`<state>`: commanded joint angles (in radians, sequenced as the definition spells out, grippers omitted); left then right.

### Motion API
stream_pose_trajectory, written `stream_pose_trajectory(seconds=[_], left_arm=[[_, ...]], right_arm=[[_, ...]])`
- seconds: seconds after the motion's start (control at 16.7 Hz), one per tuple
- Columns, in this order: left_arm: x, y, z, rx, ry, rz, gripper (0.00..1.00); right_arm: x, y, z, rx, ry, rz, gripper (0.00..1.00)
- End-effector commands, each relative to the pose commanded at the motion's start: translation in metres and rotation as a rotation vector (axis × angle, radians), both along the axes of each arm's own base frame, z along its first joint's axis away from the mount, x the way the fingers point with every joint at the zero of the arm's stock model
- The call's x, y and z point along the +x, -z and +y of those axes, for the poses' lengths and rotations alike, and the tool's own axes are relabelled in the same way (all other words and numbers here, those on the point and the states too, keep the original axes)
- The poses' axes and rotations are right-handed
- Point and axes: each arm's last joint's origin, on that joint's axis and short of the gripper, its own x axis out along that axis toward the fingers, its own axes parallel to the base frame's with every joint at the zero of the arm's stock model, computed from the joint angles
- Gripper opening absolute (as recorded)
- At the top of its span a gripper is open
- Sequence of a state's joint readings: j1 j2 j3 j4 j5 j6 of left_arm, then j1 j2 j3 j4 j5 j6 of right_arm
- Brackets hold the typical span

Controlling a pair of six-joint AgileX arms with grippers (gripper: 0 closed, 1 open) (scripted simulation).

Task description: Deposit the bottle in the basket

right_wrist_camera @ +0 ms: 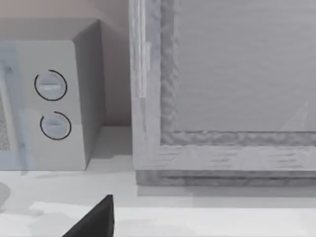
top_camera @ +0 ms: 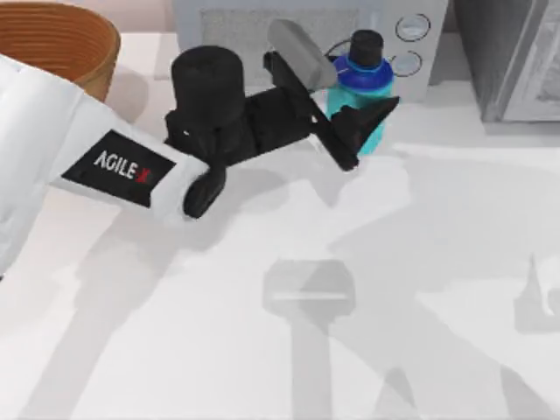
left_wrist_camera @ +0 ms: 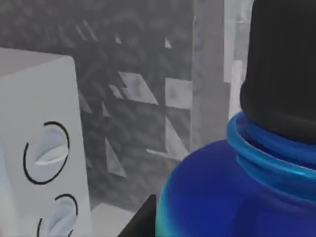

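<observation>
Spreading pale and shadow-streaked, the surface [top_camera: 262, 350] backs onto a grey microwave [top_camera: 306, 35] and a cabinet [top_camera: 516, 61]. At its far left corner sits the basket [top_camera: 61, 44]. My left claw [top_camera: 346, 105] has its fingers clamped around the upright bottle [top_camera: 360, 74] before the microwave dials.

A white worktop [top_camera: 262, 367] carries soft grey shadows. At its far edge stands a pale grey microwave [top_camera: 306, 26] with two round dials [right_wrist_camera: 51, 85]. Just beside it, on the right, sits a grey cabinet [right_wrist_camera: 222, 74] with a framed door. Behind them, a pinkish wall [right_wrist_camera: 59, 9].
</observation>
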<state>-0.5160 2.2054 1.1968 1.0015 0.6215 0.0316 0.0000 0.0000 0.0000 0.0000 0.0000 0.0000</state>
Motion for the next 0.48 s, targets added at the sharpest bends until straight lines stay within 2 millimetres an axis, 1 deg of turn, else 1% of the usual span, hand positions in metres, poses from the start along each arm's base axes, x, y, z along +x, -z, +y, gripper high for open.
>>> stream_pose_trajectory(seconds=[0.12,0.24,0.36,0.48], left_arm=[[0.024,-0.037,0.031,-0.01,0.04,-0.012,0.0],[0.044,-0.075,0.073,-0.019,0.052,-0.032,0.0],[0.058,-0.106,0.124,-0.021,0.044,-0.047,0.0],[0.067,-0.126,0.188,-0.018,-0.009,-0.051,0.0]], right_arm=[[0.0,0.0,0.0,0.0,0.0,0.0,1.0],[0.0,0.0,0.0,0.0,0.0,0.0,1.0],[0.0,0.0,0.0,0.0,0.0,0.0,1.0],[0.0,0.0,0.0,0.0,0.0,0.0,1.0]])
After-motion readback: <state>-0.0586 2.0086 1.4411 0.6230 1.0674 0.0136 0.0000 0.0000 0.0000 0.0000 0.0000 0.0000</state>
